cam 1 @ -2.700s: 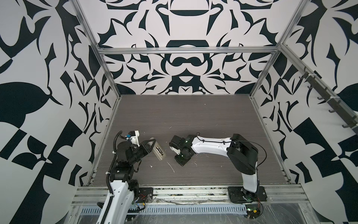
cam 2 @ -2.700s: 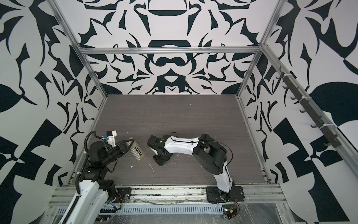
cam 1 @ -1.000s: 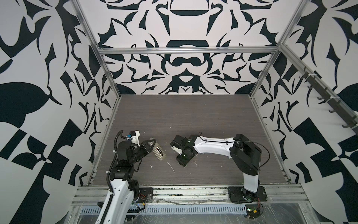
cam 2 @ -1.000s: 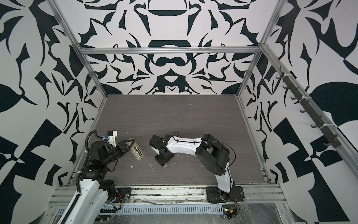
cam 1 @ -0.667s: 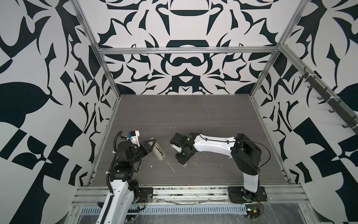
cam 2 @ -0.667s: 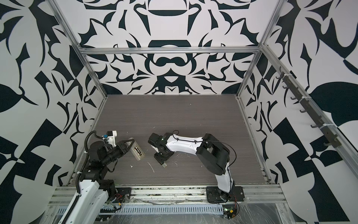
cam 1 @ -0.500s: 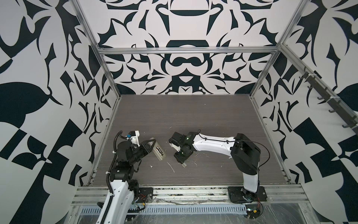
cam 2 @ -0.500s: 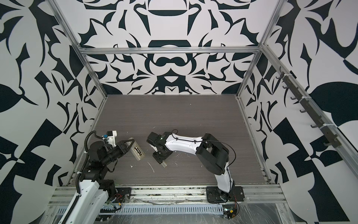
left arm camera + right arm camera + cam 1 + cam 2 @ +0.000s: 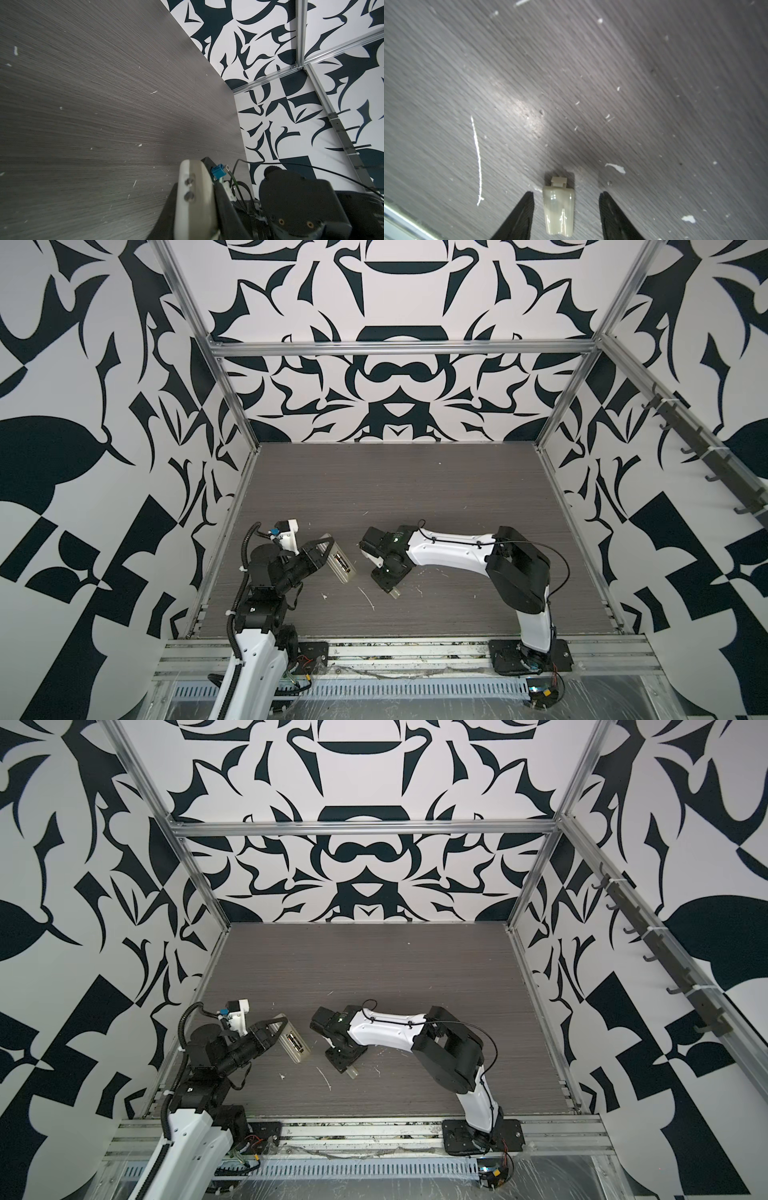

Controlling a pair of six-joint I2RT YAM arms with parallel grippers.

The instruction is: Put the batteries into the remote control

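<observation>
Left claw (image 9: 326, 552) is clenched on the remote control (image 9: 340, 565), gripping it by one end and holding it above the desk (image 9: 415, 489) on the near left side, as both top views show. The handset's free end slants toward the middle of the desk. Its upturned face shows the open recess, and the dark shapes there look like the batteries (image 9: 341, 562), though they are too small to count. Over to the right arm: it reaches across low, and the right claw (image 9: 565, 194) is released, pointing down at the desk near the front. In the right wrist view its two dark fingers (image 9: 517, 218) straddle the small translucent cover piece (image 9: 559, 209), which lies flat on the wood with its little tab pointing away from the claw. There is a clear gap on each side, so neither finger touches it. In a top view the cover piece (image 9: 352, 1073) pokes out just beyond the claw's tip, well apart from the remote. White flecks and one long pale scratch (image 9: 477, 160) mark the grey wood nearby.
</observation>
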